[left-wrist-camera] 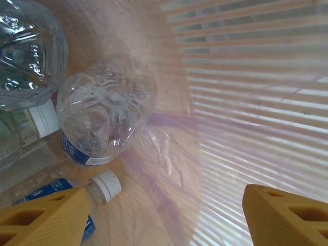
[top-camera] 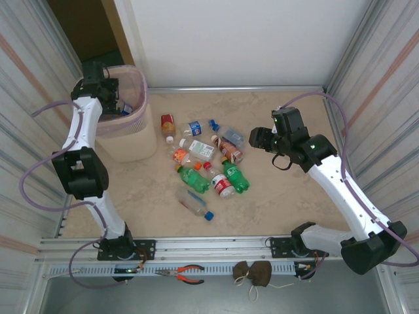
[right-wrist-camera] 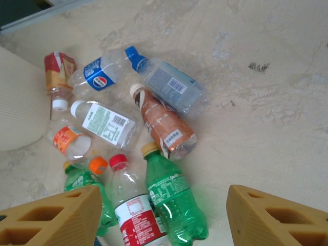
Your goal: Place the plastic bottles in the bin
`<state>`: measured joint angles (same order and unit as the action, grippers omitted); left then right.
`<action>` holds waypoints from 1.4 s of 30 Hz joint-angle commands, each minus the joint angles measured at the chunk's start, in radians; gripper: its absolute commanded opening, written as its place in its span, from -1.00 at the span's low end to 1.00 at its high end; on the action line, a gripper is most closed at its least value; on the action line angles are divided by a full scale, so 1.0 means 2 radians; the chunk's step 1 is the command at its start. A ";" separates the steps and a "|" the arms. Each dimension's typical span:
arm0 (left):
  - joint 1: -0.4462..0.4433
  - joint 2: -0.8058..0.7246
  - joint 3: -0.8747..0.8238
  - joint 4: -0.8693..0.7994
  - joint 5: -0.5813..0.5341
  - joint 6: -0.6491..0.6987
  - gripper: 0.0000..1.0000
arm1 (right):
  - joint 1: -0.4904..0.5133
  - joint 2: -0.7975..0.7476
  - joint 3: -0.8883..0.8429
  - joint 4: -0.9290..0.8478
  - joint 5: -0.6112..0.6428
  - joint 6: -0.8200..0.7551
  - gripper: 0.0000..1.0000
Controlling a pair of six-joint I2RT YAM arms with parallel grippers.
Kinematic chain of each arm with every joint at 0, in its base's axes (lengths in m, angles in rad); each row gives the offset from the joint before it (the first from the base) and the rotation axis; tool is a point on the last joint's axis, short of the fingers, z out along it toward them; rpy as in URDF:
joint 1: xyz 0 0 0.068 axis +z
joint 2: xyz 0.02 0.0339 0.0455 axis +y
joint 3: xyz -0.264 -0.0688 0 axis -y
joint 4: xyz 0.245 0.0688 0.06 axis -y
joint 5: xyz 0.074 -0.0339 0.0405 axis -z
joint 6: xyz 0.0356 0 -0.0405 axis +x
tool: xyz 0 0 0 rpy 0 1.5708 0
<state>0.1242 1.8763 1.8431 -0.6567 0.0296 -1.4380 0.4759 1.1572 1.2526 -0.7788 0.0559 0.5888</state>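
Note:
Several plastic bottles (top-camera: 203,163) lie in a loose pile mid-table, clear, green and brown. The pale-pink bin (top-camera: 143,98) stands at the back left. My left gripper (top-camera: 111,98) hangs in its mouth, open (left-wrist-camera: 166,215), nothing between the yellow fingers (left-wrist-camera: 46,215). Below it inside the bin (left-wrist-camera: 246,102) lie a clear blue-labelled bottle (left-wrist-camera: 105,110), another clear one (left-wrist-camera: 25,51) and a white-capped one (left-wrist-camera: 105,184). My right gripper (top-camera: 252,139) hovers right of the pile, open (right-wrist-camera: 164,215), facing a green Sprite bottle (right-wrist-camera: 171,197) and a red-labelled bottle (right-wrist-camera: 136,210).
Corrugated walls (top-camera: 380,78) close in the left and right sides. Pliers (top-camera: 183,273) and a brown pouch (top-camera: 254,271) lie on the front rail by the arm bases. The bin's side (right-wrist-camera: 20,107) shows left of the pile. Bare tabletop (right-wrist-camera: 266,118) lies right of the bottles.

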 commanded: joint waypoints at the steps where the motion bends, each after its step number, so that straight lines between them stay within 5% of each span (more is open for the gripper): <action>1: 0.002 -0.032 0.000 -0.014 -0.002 0.001 0.59 | -0.004 -0.005 0.000 0.009 0.001 -0.015 0.28; 10: 0.000 -0.102 -0.010 0.029 0.035 0.078 0.53 | -0.007 0.003 0.007 0.011 -0.026 -0.042 0.29; 20: -0.009 -0.184 -0.053 0.065 0.125 0.249 0.50 | 0.012 0.022 0.012 0.012 -0.072 -0.090 0.31; 30: -0.010 -0.275 -0.159 0.076 0.209 0.346 0.47 | 0.151 0.082 0.026 -0.020 -0.027 -0.126 0.29; 42: 0.001 -0.355 -0.277 0.115 0.280 0.369 0.44 | 0.340 0.091 -0.126 0.105 -0.003 -0.148 0.29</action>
<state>0.1211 1.1980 1.3247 -0.4461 0.5129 -0.7387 1.1099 1.3220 1.0435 -0.6502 -0.0032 0.3191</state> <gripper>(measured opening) 0.718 0.649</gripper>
